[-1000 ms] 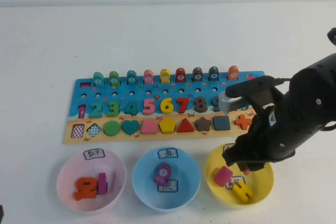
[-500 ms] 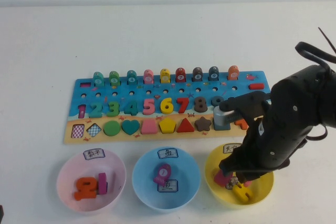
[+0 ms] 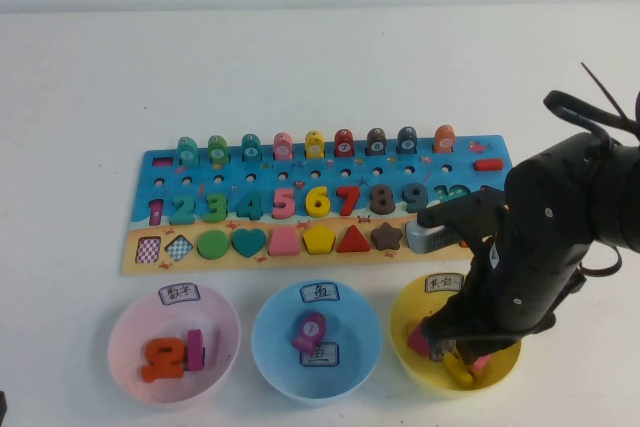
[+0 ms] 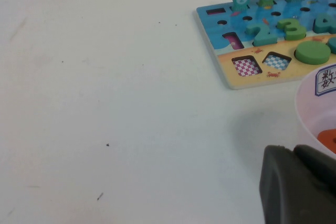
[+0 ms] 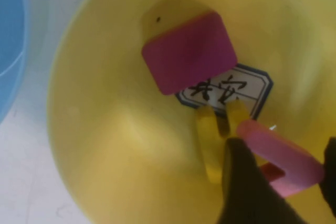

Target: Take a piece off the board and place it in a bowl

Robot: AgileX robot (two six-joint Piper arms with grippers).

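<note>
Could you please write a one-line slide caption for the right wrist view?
Right gripper holds the pink piece inside the yellow bowl.

Pink bowl (image 3: 173, 343) sitting front-left on white table (image 3: 300, 77), holding orange number piece (image 3: 163, 358) w/ magenta piece (image 3: 196, 349) just beside it. Light-blue bowl (image 3: 316, 340) sitting next to it, holding purple fish piece (image 3: 309, 331). Magenta square piece (image 5: 189, 52) & yellow piece (image 5: 210, 140) lying together, square overlapping a white label (image 5: 231, 90).
</note>
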